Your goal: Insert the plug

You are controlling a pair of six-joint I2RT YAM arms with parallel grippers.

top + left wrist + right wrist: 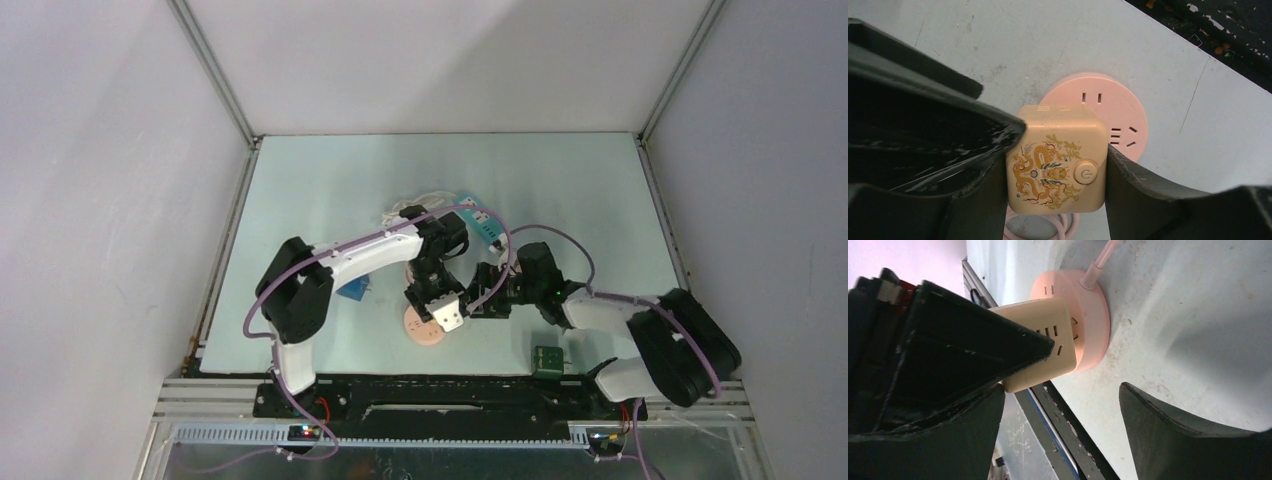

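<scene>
A cream cube plug (pixel 1057 165) with a gold dragon print and a power button is held between the fingers of my left gripper (pixel 1058 150), which is shut on its two sides. The cube sits over the round pink socket (pixel 1128 115) on the table, against its top face; its prongs are hidden. In the top view the left gripper (pixel 445 312) is above the pink socket (pixel 420 330). My right gripper (pixel 490 295) is open and empty just right of it. In the right wrist view (pixel 1060 390) the cube (pixel 1060 335) and the socket (pixel 1093 305) lie ahead of its fingers.
A green adapter (pixel 547 360) stands near the front edge at the right. A blue plug (pixel 352 290) lies in front of the left forearm. A teal power strip (pixel 485 228) and a white cable (pixel 420 205) lie behind the grippers. The black front rail (pixel 1073 440) is close.
</scene>
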